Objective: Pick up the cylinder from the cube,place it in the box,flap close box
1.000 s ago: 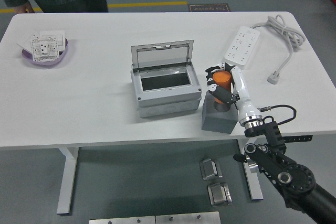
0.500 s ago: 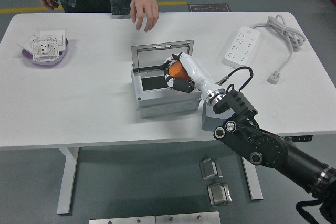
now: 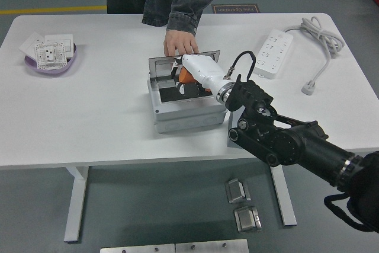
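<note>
- Box (image 3: 186,108), grey, sits mid-table with its hinged lid (image 3: 160,63) raised at the far side; the dark inside is partly covered by the robot's right hand (image 3: 192,75).
- Right hand, white-shelled with dark fingers, reaches in over the open box and is closed around the orange cylinder (image 3: 186,76), which sits at the box mouth, over its far right part; whether it touches the floor of the box cannot be told.
- Person's hand (image 3: 180,43), coming from a dark denim sleeve at the far side, rests on the top edge of the raised lid.
- Grey cube (image 3: 232,127) stands just right of the box, mostly hidden behind the black right arm (image 3: 284,140).
- Purple bowl (image 3: 50,63) at the far left of the table holds white socket plates (image 3: 52,51).
- White power strip (image 3: 273,54) lies at the far right, its grey cable (image 3: 317,37) looped toward the far right corner and ending in a plug near the right edge.
- White table (image 3: 89,122) stands on a grey floor; a yellow line runs across the floor at far left, and metal blocks (image 3: 241,204) lie on the floor under the near edge.
</note>
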You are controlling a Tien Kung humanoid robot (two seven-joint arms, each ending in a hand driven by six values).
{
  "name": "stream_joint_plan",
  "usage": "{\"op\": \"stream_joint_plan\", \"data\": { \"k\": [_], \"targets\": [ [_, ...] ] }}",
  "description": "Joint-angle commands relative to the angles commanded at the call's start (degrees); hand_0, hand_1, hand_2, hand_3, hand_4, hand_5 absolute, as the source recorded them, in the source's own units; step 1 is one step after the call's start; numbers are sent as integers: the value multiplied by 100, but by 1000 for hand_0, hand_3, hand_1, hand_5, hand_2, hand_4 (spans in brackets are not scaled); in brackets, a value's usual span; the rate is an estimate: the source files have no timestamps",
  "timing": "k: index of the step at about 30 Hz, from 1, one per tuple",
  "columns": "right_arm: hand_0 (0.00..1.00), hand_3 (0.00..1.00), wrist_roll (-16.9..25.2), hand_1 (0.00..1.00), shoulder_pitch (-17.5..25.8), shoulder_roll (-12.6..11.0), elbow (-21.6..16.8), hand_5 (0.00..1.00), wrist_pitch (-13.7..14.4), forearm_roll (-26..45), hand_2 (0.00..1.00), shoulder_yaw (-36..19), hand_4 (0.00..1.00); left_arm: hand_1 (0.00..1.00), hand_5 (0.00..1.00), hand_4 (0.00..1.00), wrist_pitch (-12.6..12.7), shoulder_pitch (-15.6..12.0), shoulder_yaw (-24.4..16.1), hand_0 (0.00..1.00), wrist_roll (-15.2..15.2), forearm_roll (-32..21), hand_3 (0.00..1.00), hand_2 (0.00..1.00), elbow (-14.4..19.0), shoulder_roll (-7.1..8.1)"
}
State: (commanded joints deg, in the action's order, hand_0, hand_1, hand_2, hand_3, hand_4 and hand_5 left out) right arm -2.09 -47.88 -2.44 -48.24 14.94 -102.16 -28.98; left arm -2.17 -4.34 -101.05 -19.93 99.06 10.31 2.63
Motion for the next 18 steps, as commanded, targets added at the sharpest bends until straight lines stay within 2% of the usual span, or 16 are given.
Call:
{"op": "stream_joint_plan", "data": {
  "k": [2, 3, 8, 9, 14, 15, 18],
  "targets": [
    [204, 274, -3, 255, -46, 56, 70, 2, -27, -164, 409, 61, 2, 726, 103, 573, -9, -4, -29, 712, -8, 41, 853, 710, 0, -17],
    [370, 549, 1, 407, -61, 77, 84, 2, -28, -245, 536, 91, 105, 726, 106, 574, -13, -4, -40, 712, -11, 56, 852, 710, 0, -23],
    [370, 549, -4, 407, -88, 123, 94, 2, -16, -493, 536, 220, 105, 726, 106, 574, -17, 11, -21, 712, -12, 41, 852, 710, 0, -20],
    [473, 802, -5, 558, -90, 126, 92, 71, -9, -523, 663, 238, 430, 726, 108, 573, -16, 16, -11, 712, -10, 28, 851, 711, 0, -17],
    [473, 802, -46, 558, -110, 135, 65, 71, -10, -712, 663, 261, 430, 726, 108, 573, -21, 32, 6, 712, -15, 20, 851, 711, 0, -17],
    [548, 877, -51, 592, -115, 134, 65, 102, -13, -739, 697, 260, 659, 726, 109, 570, -22, 37, 15, 712, -16, 15, 849, 710, 0, -18],
    [548, 877, -54, 592, -120, 122, 72, 102, -24, -792, 697, 259, 659, 726, 109, 570, -22, 53, 56, 712, -13, -24, 849, 710, 0, -25]
  ]
}}
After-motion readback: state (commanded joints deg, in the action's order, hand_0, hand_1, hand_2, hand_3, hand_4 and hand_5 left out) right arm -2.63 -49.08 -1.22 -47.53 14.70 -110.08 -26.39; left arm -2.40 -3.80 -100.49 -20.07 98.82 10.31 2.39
